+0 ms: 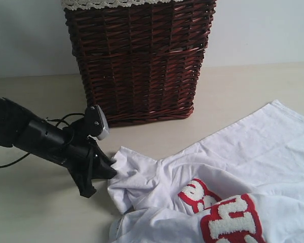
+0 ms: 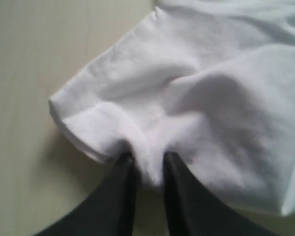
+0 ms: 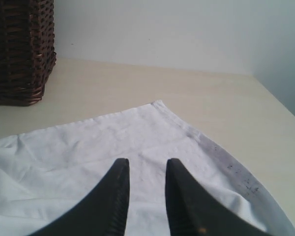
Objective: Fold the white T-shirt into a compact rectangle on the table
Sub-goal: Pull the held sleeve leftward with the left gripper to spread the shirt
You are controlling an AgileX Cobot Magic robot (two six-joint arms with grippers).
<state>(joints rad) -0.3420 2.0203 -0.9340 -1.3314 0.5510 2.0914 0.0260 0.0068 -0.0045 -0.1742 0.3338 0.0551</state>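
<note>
The white T-shirt (image 1: 233, 157) lies crumpled on the table (image 1: 35, 212) at the right, with fuzzy white letters on its red patch (image 1: 228, 217) near the front. At the shirt's left edge my left gripper (image 1: 111, 169) is shut on a bunched fold; in the left wrist view the cloth (image 2: 196, 98) is pinched between the black fingers of this gripper (image 2: 148, 162). My right gripper (image 3: 146, 164) hovers open over a flat corner of the shirt (image 3: 137, 132), with nothing between its fingers. It does not show in the exterior view.
A dark wicker basket (image 1: 142, 61) with cream lace trim stands at the back, just behind the left arm; its corner shows in the right wrist view (image 3: 19, 49). The table's right edge (image 3: 285, 105) runs well away from the shirt's corner. A black cable (image 1: 10, 162) trails beside the left arm.
</note>
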